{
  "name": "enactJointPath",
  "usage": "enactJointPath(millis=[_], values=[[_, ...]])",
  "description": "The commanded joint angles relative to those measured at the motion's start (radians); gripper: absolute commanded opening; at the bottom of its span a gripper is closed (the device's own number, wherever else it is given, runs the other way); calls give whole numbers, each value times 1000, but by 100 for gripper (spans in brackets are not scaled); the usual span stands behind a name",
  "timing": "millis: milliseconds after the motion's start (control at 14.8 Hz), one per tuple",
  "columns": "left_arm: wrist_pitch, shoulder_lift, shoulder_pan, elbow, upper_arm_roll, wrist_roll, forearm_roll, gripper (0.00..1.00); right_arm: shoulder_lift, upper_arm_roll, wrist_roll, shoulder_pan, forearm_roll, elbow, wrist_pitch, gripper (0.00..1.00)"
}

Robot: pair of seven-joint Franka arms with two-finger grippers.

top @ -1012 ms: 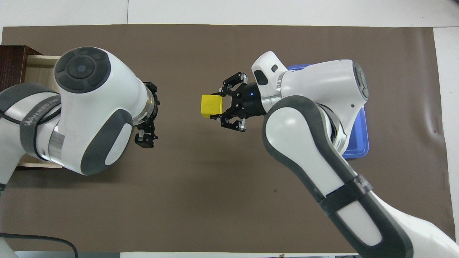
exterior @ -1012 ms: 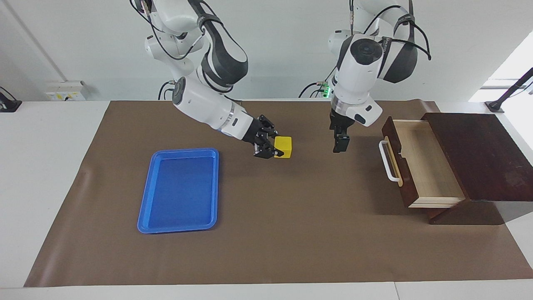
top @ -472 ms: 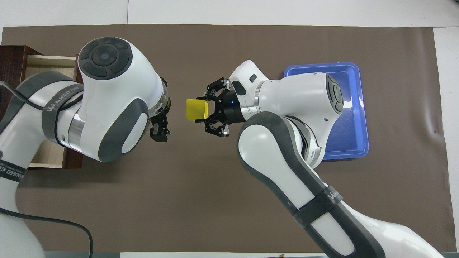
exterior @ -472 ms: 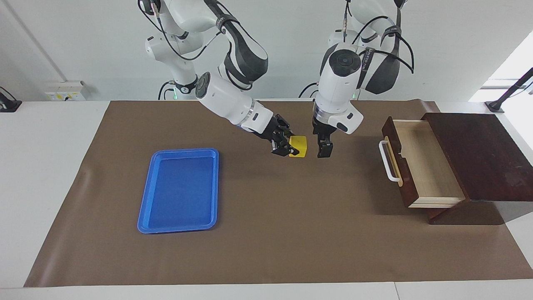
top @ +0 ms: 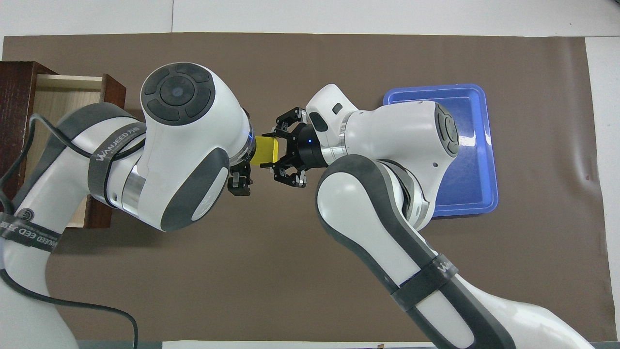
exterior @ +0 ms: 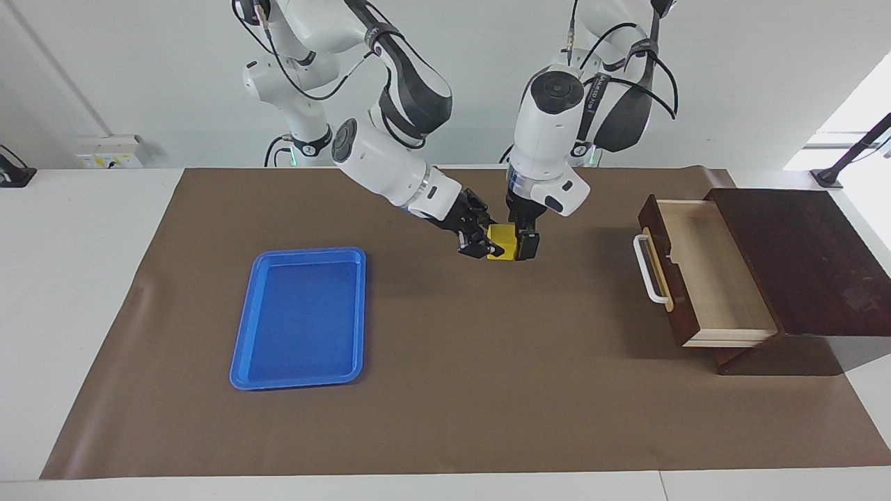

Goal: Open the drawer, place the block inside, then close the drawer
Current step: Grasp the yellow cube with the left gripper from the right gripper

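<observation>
The yellow block hangs well above the brown mat, and my right gripper is shut on it from the tray's side. My left gripper points down at the block's drawer-facing side and is open, one of its fingers beside the block. The left wrist hides the contact in the overhead view. The drawer stands pulled out at the left arm's end, its pale inside bare, its white handle facing the mat's middle.
A flat blue tray lies on the mat toward the right arm's end. The dark wooden box holds the drawer. The brown mat covers most of the table.
My right gripper has carried the block toward the left arm's end. The left gripper has swung away from the drawer and come up against the block, staying open.
</observation>
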Motion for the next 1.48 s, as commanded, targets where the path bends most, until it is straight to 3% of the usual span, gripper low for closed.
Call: enactJointPath(millis=[0,202,337,472,675,1012,1079,1417], values=[[7,9,-25,21,13,-12,-8,100,2,4,25,1,-22,4,15,0],[16,9,-26,19,13,-9,-4,100,1,4,24,1,-22,4,15,0],[19,9,-32,19,13,-9,-3,87,1,4,25,1,-22,6,15,0],[25,9,-32,19,12,-9,-3,62,2,4,25,1,-22,6,17,0],[33,11,-34,19,12,-9,-3,0,2,4,25,1,-20,6,17,0],[39,14,-31,19,13,2,-2,0,1,4,62,1,-16,6,9,0],[39,14,-31,19,13,2,-2,0,1,4,106,1,-19,6,6,99],[13,2,-17,24,21,5,-3,0,-6,2,125,-7,-25,6,-15,100]])
